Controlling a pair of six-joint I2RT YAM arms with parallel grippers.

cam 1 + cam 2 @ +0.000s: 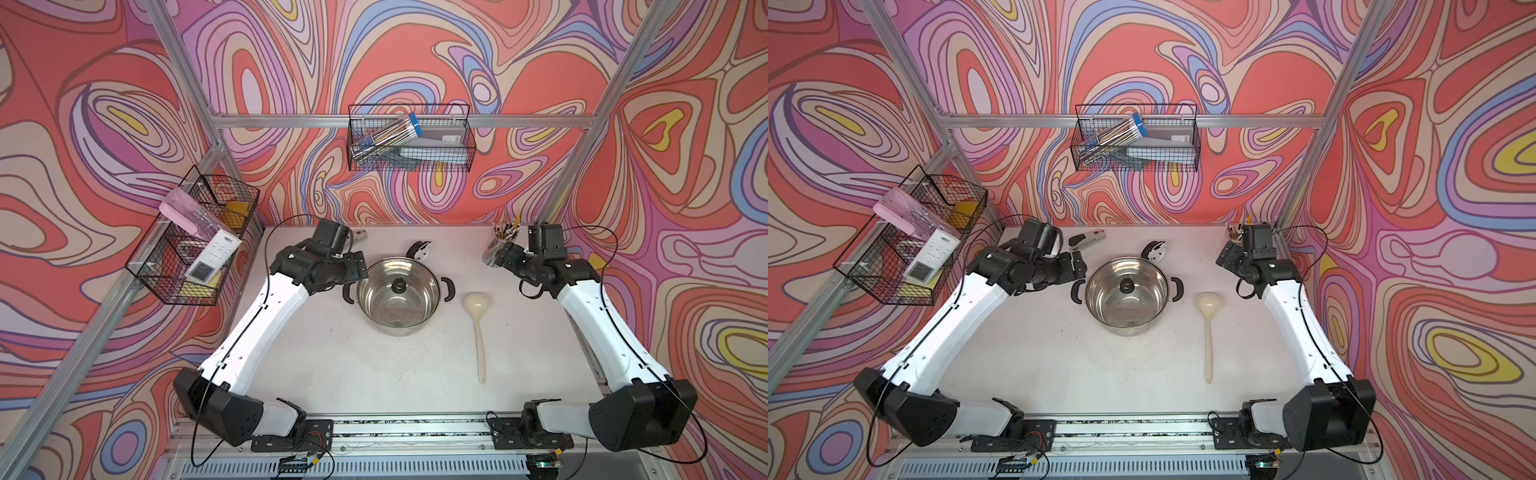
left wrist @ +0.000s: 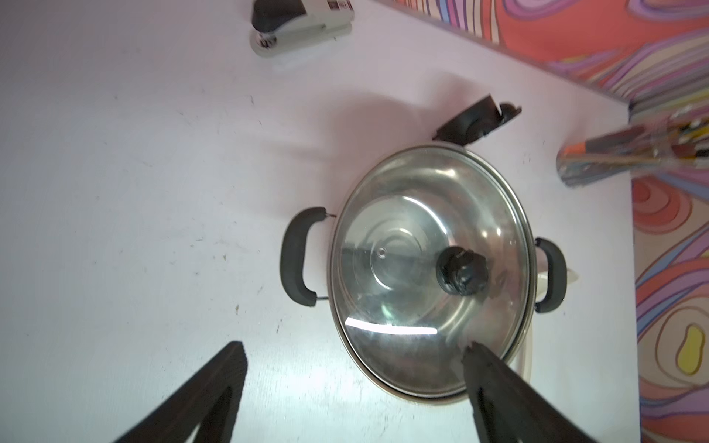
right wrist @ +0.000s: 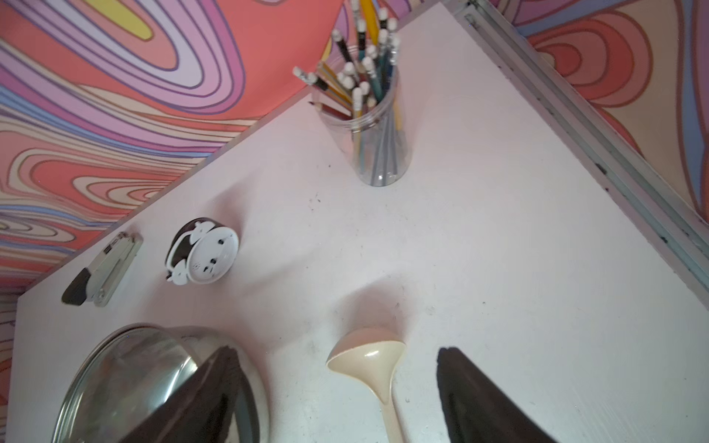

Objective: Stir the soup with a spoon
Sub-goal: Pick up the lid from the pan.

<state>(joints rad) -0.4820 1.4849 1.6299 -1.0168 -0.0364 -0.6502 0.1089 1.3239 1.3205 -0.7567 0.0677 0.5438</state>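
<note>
- The spoon [image 1: 479,336] lies flat on the table [image 1: 332,365] at the pot's [image 1: 395,328] 3 o'clock, handle toward 6 o'clock, untouched.
- The pot wears its glass lid [image 1: 400,286].
- The left gripper [image 2: 353,347], at the pot's 10 o'clock: jaws apart, empty.
- The right gripper [image 3: 337,351], at the spoon's 1 o'clock: jaws apart, empty.

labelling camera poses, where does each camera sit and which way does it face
Top views: high over front edge, facing down at white table, lidded steel pot, cream-white plastic ladle; left arm, right arm whole.
Left wrist: on left arm, facing down at pot; open left tool shows.
Right wrist: on right arm, facing down at ladle, clear pencil jar; open right tool shows.
Shared: wrist views show pot, grey stapler.
</note>
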